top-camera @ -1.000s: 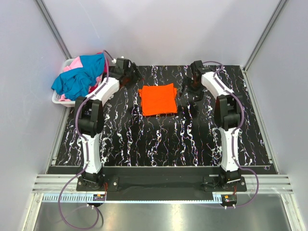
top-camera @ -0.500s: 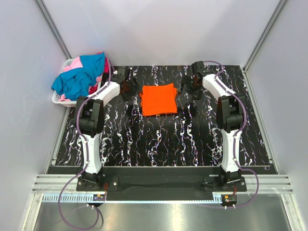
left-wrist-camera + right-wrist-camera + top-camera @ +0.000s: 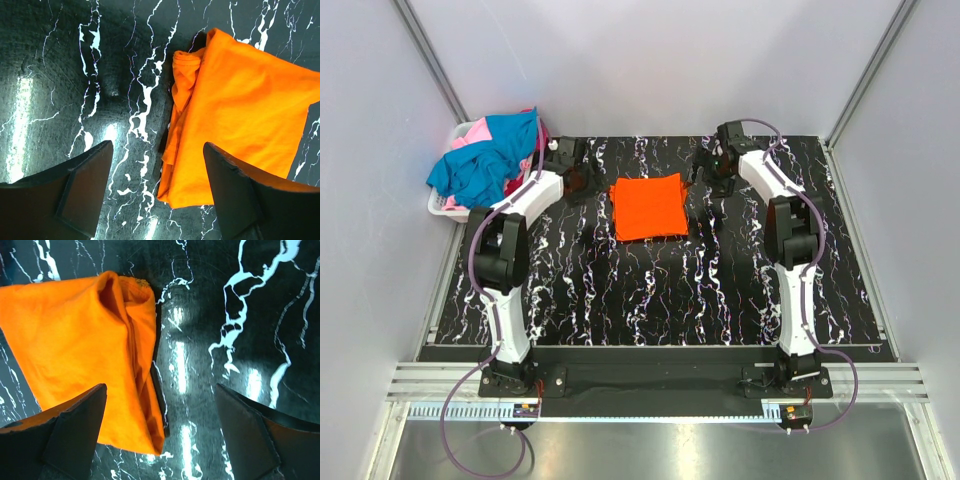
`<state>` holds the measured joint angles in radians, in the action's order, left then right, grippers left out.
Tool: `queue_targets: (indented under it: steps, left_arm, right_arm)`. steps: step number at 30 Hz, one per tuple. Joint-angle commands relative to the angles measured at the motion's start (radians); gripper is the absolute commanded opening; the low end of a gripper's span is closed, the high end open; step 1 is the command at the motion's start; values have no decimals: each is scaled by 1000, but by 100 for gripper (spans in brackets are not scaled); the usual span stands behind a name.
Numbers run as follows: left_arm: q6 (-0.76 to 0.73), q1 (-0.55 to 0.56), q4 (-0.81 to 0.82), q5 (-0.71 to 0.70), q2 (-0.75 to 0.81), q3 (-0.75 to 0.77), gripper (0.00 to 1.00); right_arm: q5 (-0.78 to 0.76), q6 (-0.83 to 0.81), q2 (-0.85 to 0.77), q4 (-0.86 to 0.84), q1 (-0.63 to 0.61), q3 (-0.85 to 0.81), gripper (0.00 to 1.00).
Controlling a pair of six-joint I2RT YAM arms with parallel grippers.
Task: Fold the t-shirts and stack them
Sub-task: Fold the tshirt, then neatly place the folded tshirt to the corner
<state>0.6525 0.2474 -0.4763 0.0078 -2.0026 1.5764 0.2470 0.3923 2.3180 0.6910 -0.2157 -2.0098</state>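
Left gripper: jaws stood wide apart, nothing gripped. In the left wrist view the bunched side edge of the folded vivid orange cloth t-shirt lay below and between the fingers; contact with the cloth could not be established. In the top view this gripper sat at about 10 o'clock of the shirt, just beside it.

Right gripper: jaws likewise spread fully, nothing held. The shirt's opposite folded edge lay under the gap, toward the left finger. In the top view the gripper sat at about 2 o'clock of the shirt.

The orange t-shirt lay flat as a rough rectangle on the black white-veined marble-pattern tabletop, toward 12 o'clock of its centre.

At the table's 10 o'clock corner stood a white plastic slatted basket, heaped with unfolded teal-blue, pink and red t-shirts.
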Motion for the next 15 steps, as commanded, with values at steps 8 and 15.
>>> queue_targets:
  steps: [8,15]
  left_arm:
    - [-16,-13,27,41,16,-1,77]
    - [-8,-19,41,90,2,8,76]
  right_arm:
    - [185,-20,61,-60,6,-17,93]
    - [284,-1,86,-151,4,36,89]
